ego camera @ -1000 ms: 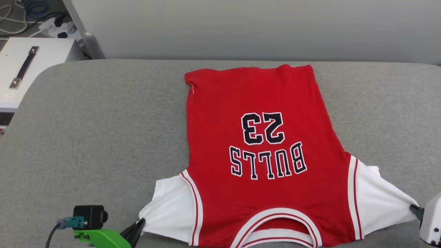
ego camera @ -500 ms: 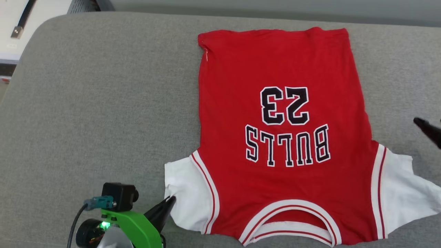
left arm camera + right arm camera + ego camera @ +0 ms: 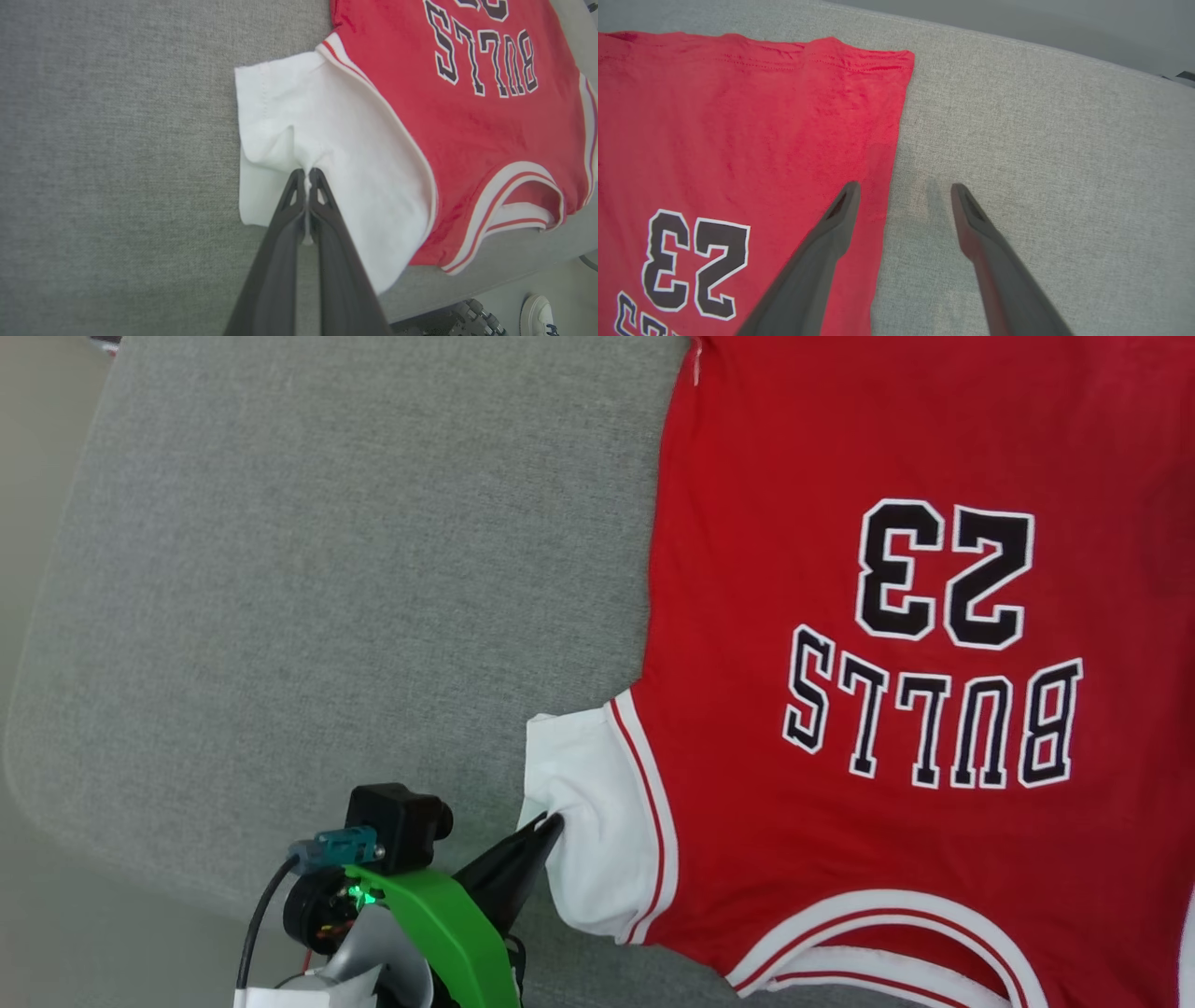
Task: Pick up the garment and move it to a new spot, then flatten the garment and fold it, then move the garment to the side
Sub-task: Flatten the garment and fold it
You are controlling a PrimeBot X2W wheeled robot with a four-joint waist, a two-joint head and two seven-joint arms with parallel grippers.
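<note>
Item, the garment (image 3: pixel 840 821): red jersey, black "23" and "BULLS" uppermost, lying flat on the grey fabric-covered desk (image 3: pixel 327 569), collar toward me and hem at the far side. My left hand (image 3: pixel 553 821), fingers pressed together, pinches a fold of the white sleeve (image 3: pixel 289 107) at the garment's left edge. My right hand (image 3: pixel 901 186), fingers spread and holding nothing, hovers over the garment's right edge near the hem, one finger above red cloth, the other above bare desk.
</note>
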